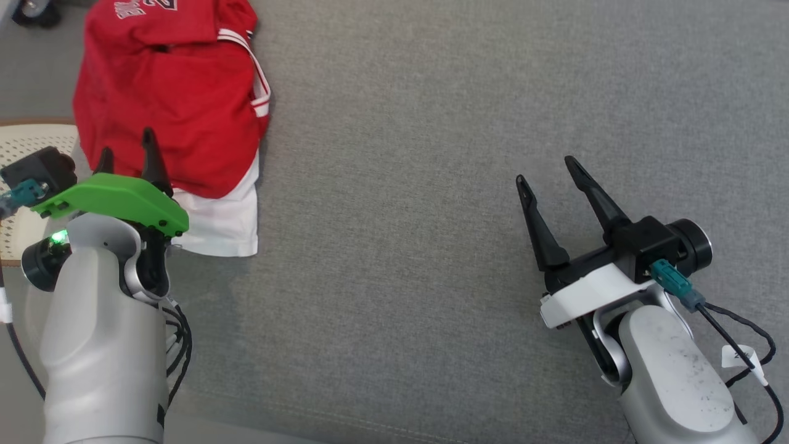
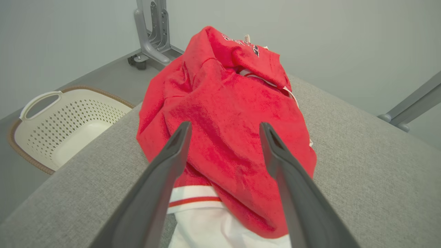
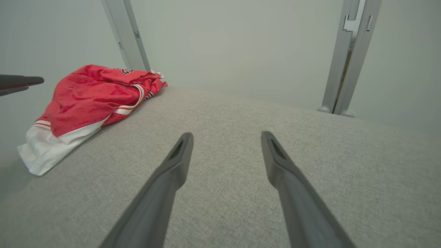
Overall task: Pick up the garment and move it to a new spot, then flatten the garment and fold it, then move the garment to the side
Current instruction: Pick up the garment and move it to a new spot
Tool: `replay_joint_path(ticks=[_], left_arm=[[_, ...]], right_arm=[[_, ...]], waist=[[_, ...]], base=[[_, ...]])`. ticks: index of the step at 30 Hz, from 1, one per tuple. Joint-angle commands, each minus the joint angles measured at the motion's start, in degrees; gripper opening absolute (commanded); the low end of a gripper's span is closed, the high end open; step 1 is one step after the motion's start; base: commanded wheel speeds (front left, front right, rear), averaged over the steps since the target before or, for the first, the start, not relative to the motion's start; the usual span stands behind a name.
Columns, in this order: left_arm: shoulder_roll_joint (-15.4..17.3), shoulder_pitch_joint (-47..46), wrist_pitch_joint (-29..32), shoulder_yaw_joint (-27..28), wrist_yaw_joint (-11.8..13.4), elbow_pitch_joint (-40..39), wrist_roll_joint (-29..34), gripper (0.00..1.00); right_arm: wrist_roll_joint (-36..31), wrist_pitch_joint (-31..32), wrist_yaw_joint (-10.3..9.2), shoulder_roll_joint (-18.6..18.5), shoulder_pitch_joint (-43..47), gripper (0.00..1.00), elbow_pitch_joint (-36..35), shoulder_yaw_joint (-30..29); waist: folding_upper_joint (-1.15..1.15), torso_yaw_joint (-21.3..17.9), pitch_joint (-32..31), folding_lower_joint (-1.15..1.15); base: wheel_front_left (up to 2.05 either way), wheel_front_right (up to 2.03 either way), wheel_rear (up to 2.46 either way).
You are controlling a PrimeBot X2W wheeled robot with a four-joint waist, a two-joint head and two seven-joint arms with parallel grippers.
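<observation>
The garment [image 1: 172, 98] is a red jersey with white trim, bunched in a heap at the far left of the grey table [image 1: 431, 185]. Its white hem lies nearest me. My left gripper [image 1: 126, 145] hovers open over the heap's near edge, nothing between its fingers. In the left wrist view the garment [image 2: 227, 117] rises just beyond the spread fingertips [image 2: 184, 129] of the left gripper [image 2: 224, 127]. My right gripper [image 1: 545, 169] stands open over bare table at the right, far from the cloth. The right wrist view shows the garment [image 3: 89, 100] far left of the right gripper [image 3: 225, 136].
A cream perforated laundry basket [image 2: 65, 120] sits on the floor off the table's left edge, also seen as the basket [image 1: 31, 148] in the head view. Grey metal stand legs [image 3: 348, 58] rise behind the table. A wheeled stand base [image 2: 151, 38] is beyond the garment.
</observation>
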Motion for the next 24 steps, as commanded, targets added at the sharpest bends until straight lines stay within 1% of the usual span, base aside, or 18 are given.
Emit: replay_joint_path(ticks=[1,4,5,7,8,9,10,13,18,20,24], left_arm=[[0.44,-2.39,1.02,0.32,0.49,2.31,-0.40,1.00],[2.67,-5.32,0.91,1.52,1.94,7.40,-0.86,1.00],[2.93,-5.83,0.58,1.54,1.92,8.61,-0.76,1.00],[2.93,-6.70,-0.03,1.86,1.03,11.05,-1.56,1.00],[3.59,-6.89,-0.32,1.49,0.80,12.39,-0.98,0.84],[4.05,-7.08,-0.66,1.49,0.65,13.30,-1.00,0.36],[4.65,-7.22,-1.30,1.62,0.72,14.39,-1.03,0.00],[5.41,-7.16,-4.16,1.71,-0.06,15.76,-0.92,0.00],[6.90,-6.05,-7.40,0.57,-2.31,13.29,-0.27,0.00],[7.82,-5.55,-7.65,-0.03,-2.84,11.03,0.19,0.00],[9.73,-4.43,-6.41,-0.91,-3.29,3.52,0.90,0.00]], right_arm=[[0.28,-0.18,-0.02,-0.45,-1.30,1.00,-0.44,-0.12],[0.48,-0.18,-0.02,-0.71,-2.08,1.00,-0.57,0.08],[0.55,-0.18,-0.02,-0.68,-2.13,1.00,-0.54,0.21],[0.69,-0.18,-0.02,-0.73,-2.12,1.00,-0.44,-0.08],[0.76,-0.18,-0.03,-0.74,-2.08,1.00,-0.30,-0.35],[0.71,-0.17,-0.04,-0.80,-2.01,1.00,-0.15,-0.55],[0.66,-0.16,-0.05,-0.76,-1.80,1.00,0.15,-0.78],[0.96,-0.05,-0.05,-0.34,-0.82,1.00,0.73,-1.07],[1.59,-0.06,-0.04,0.83,1.29,1.00,1.28,-1.27],[1.86,-0.06,-0.04,1.28,2.11,1.00,1.63,-1.01],[2.87,-0.07,-0.04,2.26,3.94,1.00,2.29,-0.17]], waist=[[0.00,-6.53,11.11,-0.01],[0.00,-7.31,12.32,-0.01],[0.00,-7.55,12.38,-0.01],[0.00,-7.86,12.25,-0.01],[0.00,-7.93,11.95,-0.01],[0.00,-7.92,11.65,-0.01],[0.00,-7.85,11.08,-0.01],[0.00,-7.62,8.83,-0.01],[0.00,-6.62,3.82,-0.01],[0.00,-6.29,1.52,-0.01],[0.00,-6.29,-3.34,-0.01]], base=[[0.00,0.00,0.00],[0.00,0.00,0.00],[0.00,0.00,0.00],[0.00,0.00,0.00],[0.00,0.00,0.00],[0.00,0.00,0.00],[0.00,0.00,0.00],[0.00,0.00,0.00],[0.00,0.00,0.00],[0.00,0.00,0.00],[0.00,0.00,0.00]])
